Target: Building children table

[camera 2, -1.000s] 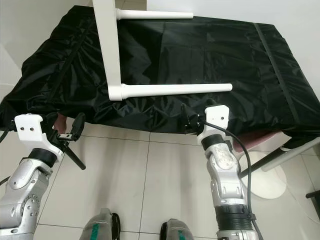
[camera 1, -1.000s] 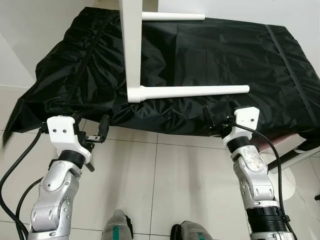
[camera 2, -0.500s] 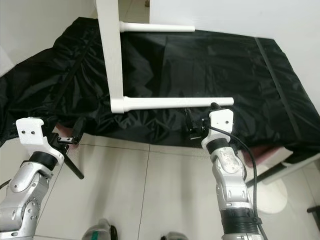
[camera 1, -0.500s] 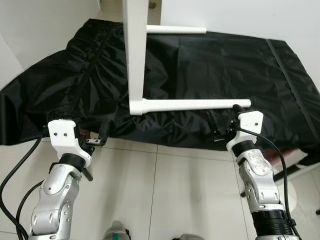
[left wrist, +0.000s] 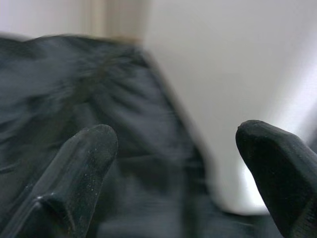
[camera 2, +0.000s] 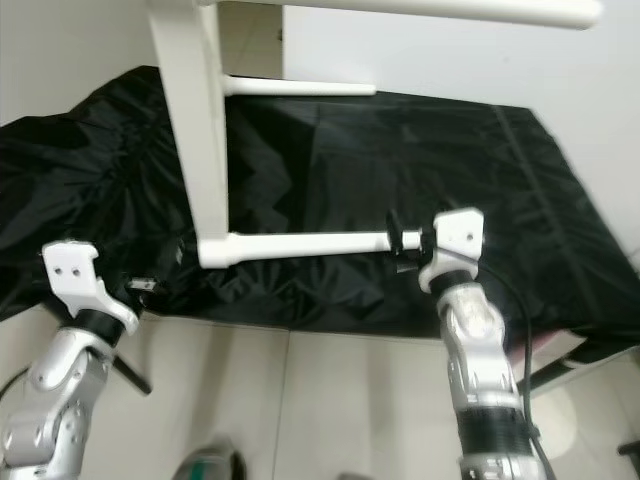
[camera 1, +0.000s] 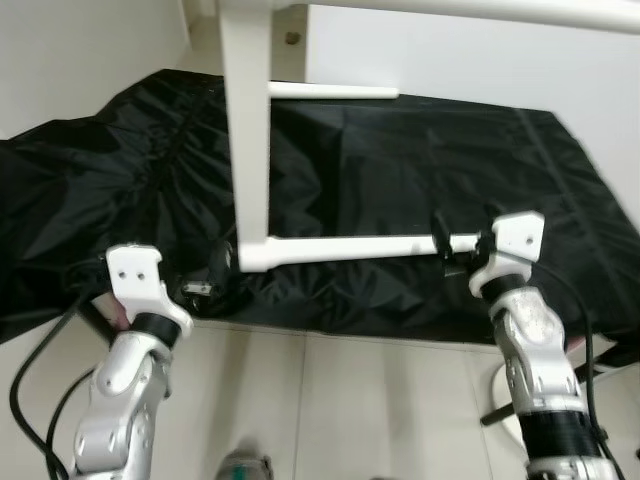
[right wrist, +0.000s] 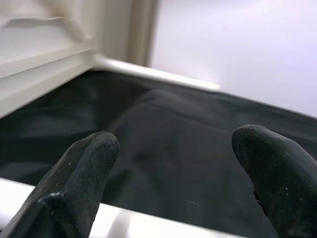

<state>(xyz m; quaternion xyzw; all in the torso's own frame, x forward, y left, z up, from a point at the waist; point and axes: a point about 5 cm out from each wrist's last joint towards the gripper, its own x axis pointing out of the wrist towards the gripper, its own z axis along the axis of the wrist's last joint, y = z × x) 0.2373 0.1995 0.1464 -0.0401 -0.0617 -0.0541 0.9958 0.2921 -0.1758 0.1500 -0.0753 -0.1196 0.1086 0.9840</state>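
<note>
Raised since earlier, right gripper (camera 1: 462,243) straddles, fingers apart, the white round table leg's (camera 1: 350,247) 3 o'clock end above black crinkled cloth (camera 1: 400,150); left gripper (camera 1: 205,280) open at 9 o'clock.

right hand (camera 1: 462,243) risen to table leg (camera 1: 350,248) end, camera closer

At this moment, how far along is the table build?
Done: at least three legs stick out of the white table lying on the black cover. In hand: the open right gripper brackets the near leg's tip; the left gripper is open near the corner. Left: standing it upright.
</note>
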